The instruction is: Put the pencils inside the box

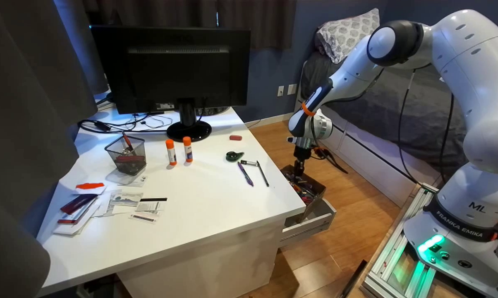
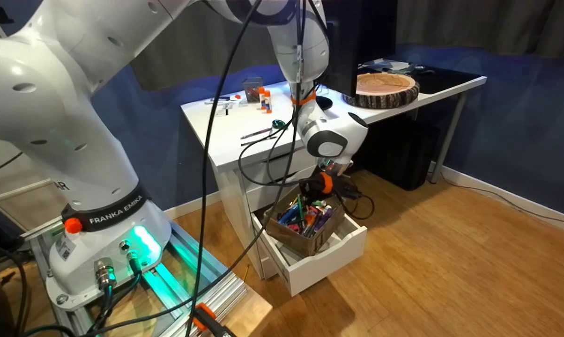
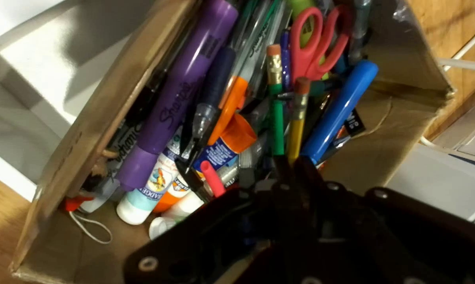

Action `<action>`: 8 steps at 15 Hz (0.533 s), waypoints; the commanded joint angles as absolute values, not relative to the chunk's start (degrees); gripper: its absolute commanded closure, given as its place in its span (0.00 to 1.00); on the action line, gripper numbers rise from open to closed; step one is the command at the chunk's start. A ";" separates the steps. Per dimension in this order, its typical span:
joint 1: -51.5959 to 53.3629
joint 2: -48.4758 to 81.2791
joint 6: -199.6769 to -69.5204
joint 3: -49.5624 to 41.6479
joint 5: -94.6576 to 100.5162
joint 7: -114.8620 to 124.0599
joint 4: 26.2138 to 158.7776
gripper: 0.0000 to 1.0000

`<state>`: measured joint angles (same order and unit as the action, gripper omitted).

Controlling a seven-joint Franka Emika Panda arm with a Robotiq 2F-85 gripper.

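The cardboard box (image 1: pixel 315 199) sits in an open drawer and shows in both exterior views (image 2: pixel 291 239). In the wrist view its inner wall (image 3: pixel 373 156) surrounds many pens, markers and pencils. A yellow pencil (image 3: pixel 296 124) and a green pencil (image 3: pixel 277 122) lie side by side among them, erasers away from my gripper. My gripper (image 3: pixel 295 167) is down at the box, its fingers nearly together around the yellow pencil. The pencil's far end is hidden by the dark fingers. In an exterior view the gripper (image 1: pixel 299 169) points down into the box. A thin black pencil or pen (image 1: pixel 263 174) lies on the desk.
A purple pen (image 1: pixel 245 174), a short marker (image 1: pixel 249 163) and a green dispenser (image 1: pixel 234 156) lie near the desk edge. Glue sticks (image 1: pixel 171 152) and a mesh cup (image 1: pixel 127 161) stand farther in. The drawer front (image 2: pixel 329 271) juts out over the floor.
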<state>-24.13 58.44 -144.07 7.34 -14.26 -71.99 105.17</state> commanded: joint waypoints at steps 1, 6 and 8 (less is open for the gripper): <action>-23.58 59.61 -142.20 7.08 -12.40 -70.23 101.75 0.60; -23.57 52.84 -143.11 7.94 -12.96 -69.68 105.81 0.25; -23.49 49.07 -143.12 8.06 -13.50 -68.37 108.28 0.11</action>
